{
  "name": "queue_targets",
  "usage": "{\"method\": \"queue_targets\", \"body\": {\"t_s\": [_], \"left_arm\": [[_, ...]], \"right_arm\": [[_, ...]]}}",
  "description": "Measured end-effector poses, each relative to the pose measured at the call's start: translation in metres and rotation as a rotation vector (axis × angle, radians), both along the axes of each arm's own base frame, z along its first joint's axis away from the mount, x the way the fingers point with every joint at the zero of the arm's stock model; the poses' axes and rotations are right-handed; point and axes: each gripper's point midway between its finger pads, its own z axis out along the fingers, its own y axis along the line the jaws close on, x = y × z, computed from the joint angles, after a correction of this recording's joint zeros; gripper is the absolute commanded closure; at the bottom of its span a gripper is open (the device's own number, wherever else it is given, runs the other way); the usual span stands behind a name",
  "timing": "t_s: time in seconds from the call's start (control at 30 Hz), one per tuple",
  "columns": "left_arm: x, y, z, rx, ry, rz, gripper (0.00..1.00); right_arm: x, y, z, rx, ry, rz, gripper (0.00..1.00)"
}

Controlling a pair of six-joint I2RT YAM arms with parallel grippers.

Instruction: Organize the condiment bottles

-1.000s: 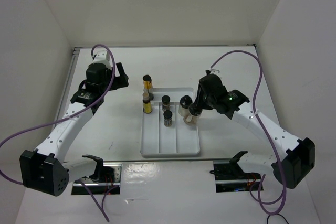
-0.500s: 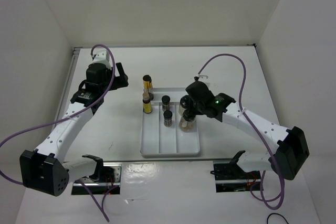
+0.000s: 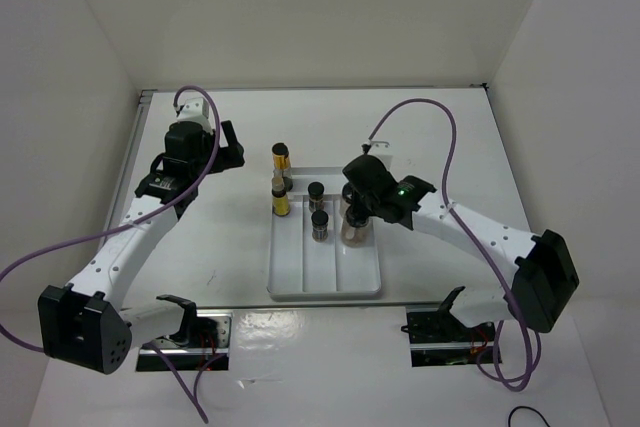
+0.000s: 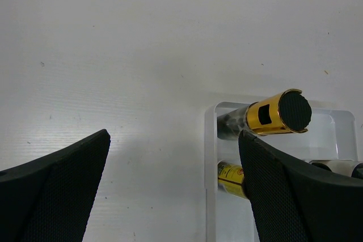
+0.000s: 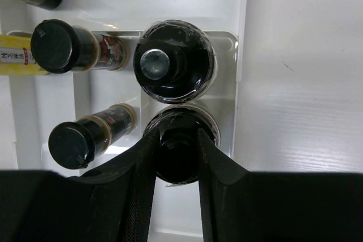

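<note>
My right gripper (image 5: pixel 177 140) is shut on the black cap of a rounder pale bottle (image 5: pixel 180 160), upright in the right lane of the white divided tray (image 3: pixel 325 282). A second pale black-capped bottle (image 5: pixel 174 63) stands just behind it. Two tiny dark jars (image 5: pixel 74 46) (image 5: pixel 91 137) stand in the middle lane. One slim yellow bottle stands in the left lane, another in the tray's back strip. My left gripper (image 4: pixel 173 157) hangs open over bare table left of the tray, empty, with the black-capped yellow bottle (image 4: pixel 278 114) beyond its right finger.
White walls close in the table on the left, back and right. The tray's near half (image 3: pixel 345 272) holds nothing. Purple cables (image 3: pixel 420 112) arc above both arms. Black mounts (image 3: pixel 430 322) sit at the near edge.
My right arm has swung left with the pale bottle, bringing it from the tray's right edge into the right lane, in front of the other pale one. The left arm has not moved.
</note>
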Motion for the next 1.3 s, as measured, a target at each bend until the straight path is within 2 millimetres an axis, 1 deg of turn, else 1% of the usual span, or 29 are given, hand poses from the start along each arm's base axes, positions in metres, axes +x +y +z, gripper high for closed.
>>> {"method": "queue_targets", "body": {"t_s": [0.07, 0.1, 0.17, 0.2, 0.27, 0.3, 0.33, 0.43, 0.53, 0.6, 0.7, 0.77, 0.8, 0.83, 0.87, 0.9, 0.93, 1.0, 1.1, 1.23, 1.27, 1.3], "left_arm": [[0.0, 0.0, 0.0, 0.0, 0.0, 0.0, 0.0], [0.0, 0.0, 0.0, 0.0, 0.0, 0.0, 0.0], [0.0, 0.0, 0.0, 0.0, 0.0, 0.0, 0.0], [0.0, 0.0, 0.0, 0.0, 0.0, 0.0, 0.0], [0.0, 0.0, 0.0, 0.0, 0.0, 0.0, 0.0], [0.0, 0.0, 0.0, 0.0, 0.0, 0.0, 0.0], [0.0, 0.0, 0.0, 0.0, 0.0, 0.0, 0.0], [0.0, 0.0, -0.001, 0.001, 0.003, 0.0, 0.0], [0.0, 0.0, -0.002, 0.001, 0.005, 0.0, 0.0], [0.0, 0.0, -0.002, 0.001, 0.006, 0.0, 0.0], [0.001, 0.0, -0.003, 0.002, 0.009, 0.0, 0.0], [0.002, 0.0, -0.006, 0.004, 0.018, 0.0, 0.0], [0.002, 0.0, -0.009, 0.006, 0.026, 0.0, 0.0], [0.003, -0.001, -0.012, 0.008, 0.034, 0.0, 0.0], [0.004, -0.001, -0.015, 0.01, 0.042, 0.0, 0.0], [0.005, -0.001, -0.018, 0.012, 0.052, 0.0, 0.0], [0.005, -0.001, -0.021, 0.014, 0.06, 0.0, 0.0], [0.006, -0.001, -0.027, 0.018, 0.078, 0.0, 0.0], [0.005, 0.001, -0.033, 0.024, 0.106, 0.006, 0.0], [0.007, 0.008, -0.03, 0.024, 0.106, 0.023, 0.0], [0.008, 0.009, -0.028, 0.023, 0.104, 0.026, 0.0], [0.009, 0.011, -0.027, 0.022, 0.101, 0.03, 0.0]], "right_arm": [[0.001, 0.003, -0.001, 0.0, 0.0, 0.005, 0.71], [0.001, 0.004, -0.001, 0.001, 0.002, 0.008, 0.61], [0.0, 0.007, -0.002, 0.004, 0.008, 0.014, 0.53], [-0.001, 0.008, -0.005, 0.0, 0.019, 0.019, 0.45], [-0.002, 0.008, -0.01, -0.008, 0.033, 0.022, 0.35], [-0.003, 0.008, -0.011, -0.01, 0.04, 0.024, 0.29], [-0.004, 0.008, -0.012, -0.01, 0.045, 0.027, 0.2], [-0.006, 0.009, -0.008, -0.012, 0.057, 0.037, 0.09], [-0.004, 0.011, 0.002, -0.003, 0.05, 0.043, 0.03], [-0.002, 0.013, 0.01, 0.0, 0.038, 0.046, 0.03], [0.004, 0.012, 0.027, 0.0, -0.003, 0.04, 0.03], [0.01, 0.009, 0.041, -0.006, -0.048, 0.033, 0.09], [0.013, 0.007, 0.048, -0.012, -0.073, 0.028, 0.18], [0.017, 0.005, 0.055, -0.025, -0.102, 0.025, 0.57], [0.021, 0.002, 0.062, -0.04, -0.128, 0.026, 0.78], [0.026, -0.001, 0.07, -0.046, -0.159, 0.014, 0.93], [0.031, -0.003, 0.076, -0.054, -0.183, 0.012, 1.0], [0.043, -0.007, 0.088, -0.053, -0.229, -0.009, 1.0], [0.066, -0.022, 0.103, -0.052, -0.294, -0.055, 1.0], [0.088, -0.038, 0.115, -0.042, -0.354, -0.104, 1.0], [0.094, -0.042, 0.117, -0.035, -0.362, -0.113, 0.98], [0.101, -0.046, 0.117, -0.027, -0.365, -0.121, 0.89]]}}
